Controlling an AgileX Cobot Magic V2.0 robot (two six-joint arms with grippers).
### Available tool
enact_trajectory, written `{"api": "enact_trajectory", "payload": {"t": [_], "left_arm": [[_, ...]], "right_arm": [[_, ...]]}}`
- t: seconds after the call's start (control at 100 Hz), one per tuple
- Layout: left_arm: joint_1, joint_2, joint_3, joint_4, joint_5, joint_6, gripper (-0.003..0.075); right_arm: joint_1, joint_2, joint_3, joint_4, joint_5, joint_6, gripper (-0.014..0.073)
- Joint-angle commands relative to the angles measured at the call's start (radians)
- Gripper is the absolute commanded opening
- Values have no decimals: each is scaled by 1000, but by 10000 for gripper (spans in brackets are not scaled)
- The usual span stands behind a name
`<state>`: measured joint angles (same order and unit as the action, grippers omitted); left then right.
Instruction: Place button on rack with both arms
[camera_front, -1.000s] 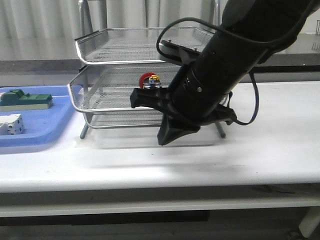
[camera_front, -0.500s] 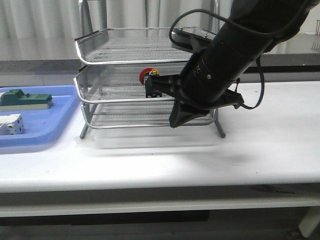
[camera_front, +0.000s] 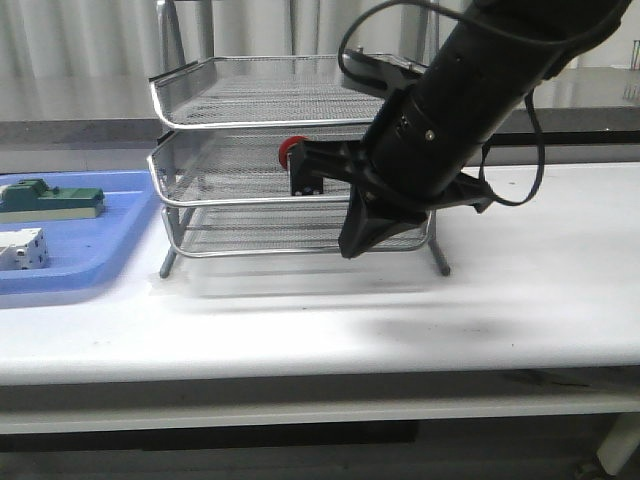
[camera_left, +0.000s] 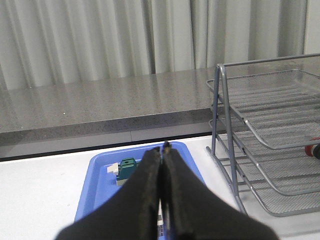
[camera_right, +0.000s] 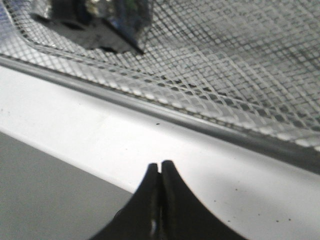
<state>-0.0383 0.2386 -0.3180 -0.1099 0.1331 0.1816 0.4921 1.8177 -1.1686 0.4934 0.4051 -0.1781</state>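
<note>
Front view: the button (camera_front: 294, 153) sits at centre frame, red cap showing at the middle tier of the rack (camera_front: 200, 125), with its dark body just below the cap. Judging by the task, the button is already placed, and the right arm's gripper (camera_front: 345, 200) has just pushed that tier back in. The button rests on the mesh and is not carried by the gripper.

The right wrist view shows the two fingertips pressed together with nothing between them, so the right gripper reads as clenched and empty there. A blurred block sits on mesh in the upper left of that frame, too soft to name.

In the left wrist view the left gripper (camera_left: 163, 200) is also clenched on nothing, hanging over the blue tray (camera_left: 97, 170), where a green part (camera_left: 127, 167) lies in the lower centre. A sliver of red cap peeks in at the right edge, cut off. The left arm is not visible from the front.
</note>
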Motion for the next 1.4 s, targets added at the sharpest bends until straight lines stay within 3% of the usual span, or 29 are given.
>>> {"api": "enact_trajectory", "payload": {"t": [0.0, 0.33, 0.94, 1.39], "left_arm": [[-1, 10, -26, -11, -88, -10, -21], [-1, 10, -26, -11, -88, -10, -21], [-1, 10, -26, -11, -88, -10, -21], [-1, 10, -26, -11, -88, -10, -21]], "right_arm": [[-6, -95, -27, -33, -5, -16, -57], [-57, -274, 4, -120, 32, -6, -57], [-369, -835, 375, -193, -5, -5, -57], [-406, -1262, 563, -198, 18, -5, -57]]}}
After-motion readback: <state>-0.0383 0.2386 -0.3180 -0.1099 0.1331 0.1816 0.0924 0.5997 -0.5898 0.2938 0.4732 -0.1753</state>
